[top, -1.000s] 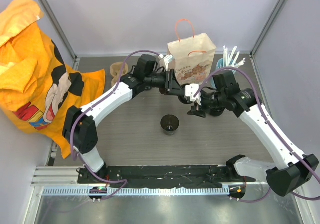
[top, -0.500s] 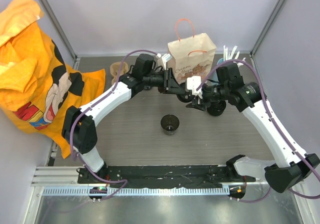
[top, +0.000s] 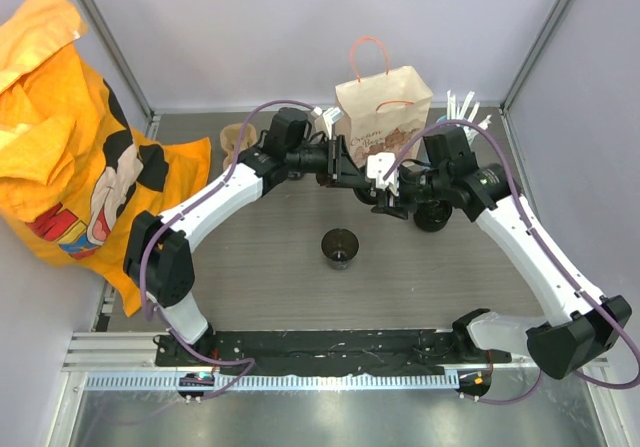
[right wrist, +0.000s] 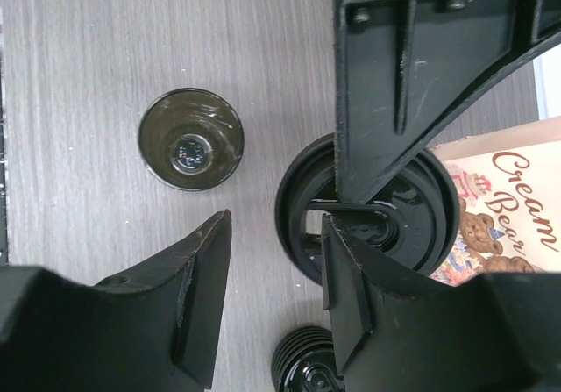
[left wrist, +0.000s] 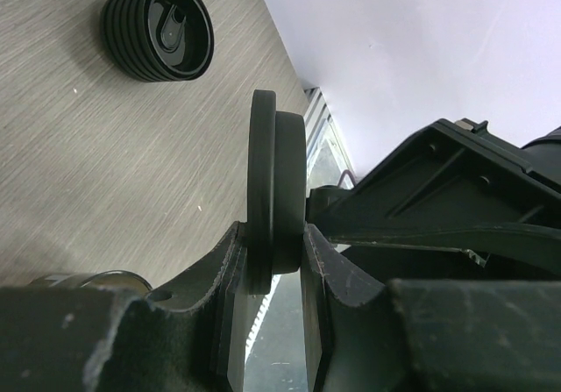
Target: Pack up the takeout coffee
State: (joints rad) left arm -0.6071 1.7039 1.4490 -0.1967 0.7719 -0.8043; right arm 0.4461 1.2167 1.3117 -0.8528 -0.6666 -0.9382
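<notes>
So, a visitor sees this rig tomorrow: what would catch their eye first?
Likely the action mid-table: the left pincer clamps a black lid on edge, with the open right pincer close beside it. Next comes the orange cloth draped at the left, then the lidless black cup standing alone just in front.
</notes>
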